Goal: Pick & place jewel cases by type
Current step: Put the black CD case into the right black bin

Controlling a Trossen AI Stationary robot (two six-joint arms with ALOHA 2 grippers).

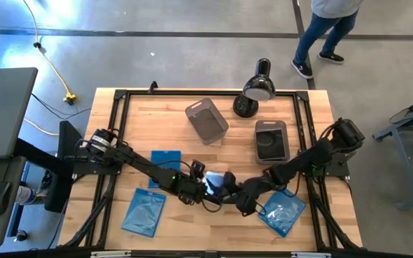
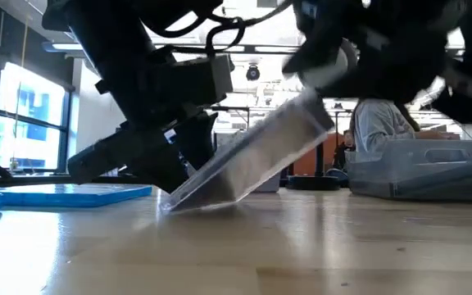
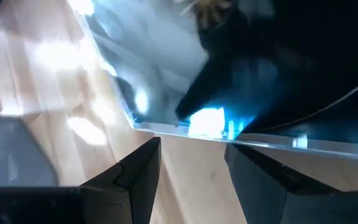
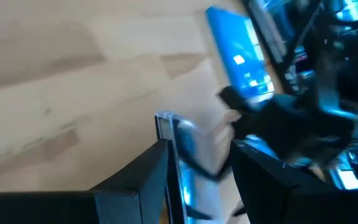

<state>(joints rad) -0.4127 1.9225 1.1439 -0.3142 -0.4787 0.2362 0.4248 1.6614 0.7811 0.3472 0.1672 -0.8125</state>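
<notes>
Here, a clear case [image 2: 248, 156] is seen tilted near the front middle of the tabletop [image 1: 214, 154], one edge resting on the wood and the other raised. The left gripper [image 1: 192, 188] is placed at its lower edge with fingers spread, while the right gripper [image 1: 239, 195] is open near its raised edge. One blue case [image 1: 165, 160] is found beside the left arm, another blue case [image 1: 144, 213] at the front left, and a third blue case [image 1: 283, 211] at the front right. Two grey tubs [image 1: 206, 120] are set farther back.
</notes>
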